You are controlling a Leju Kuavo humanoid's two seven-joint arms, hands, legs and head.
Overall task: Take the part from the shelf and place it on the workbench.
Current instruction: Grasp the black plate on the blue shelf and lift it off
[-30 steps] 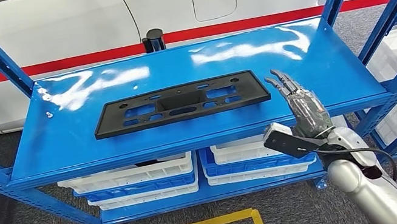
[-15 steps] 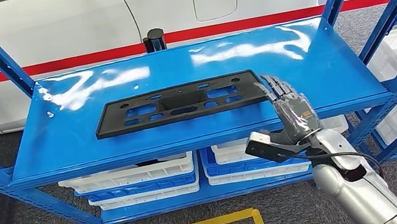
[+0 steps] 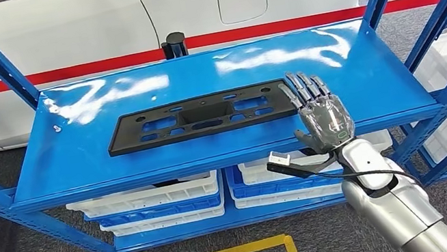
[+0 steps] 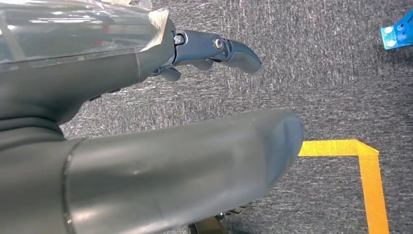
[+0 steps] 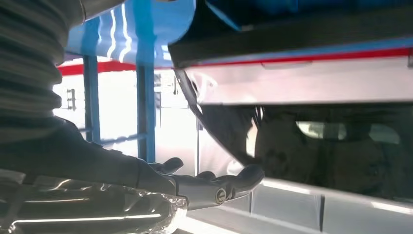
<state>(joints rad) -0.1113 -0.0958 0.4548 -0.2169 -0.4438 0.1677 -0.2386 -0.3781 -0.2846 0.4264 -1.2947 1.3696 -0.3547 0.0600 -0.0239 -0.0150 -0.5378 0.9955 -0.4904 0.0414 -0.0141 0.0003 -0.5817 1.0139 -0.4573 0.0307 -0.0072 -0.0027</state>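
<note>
Part lies flat mid-shelf, long, thin, black, perforated; I judge it light and stiff. Right robot hand at its 3 o'clock end, fingers spread, empty. I'd grip that short edge. Left robot hand: over the floor, open, empty.

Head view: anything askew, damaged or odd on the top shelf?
Nothing stands out. The flat black plastic part lies flat on the glossy blue metal shelf, roughly parallel to its front edge. The right hand, fingers spread, is at the part's right end, holding nothing.
</note>
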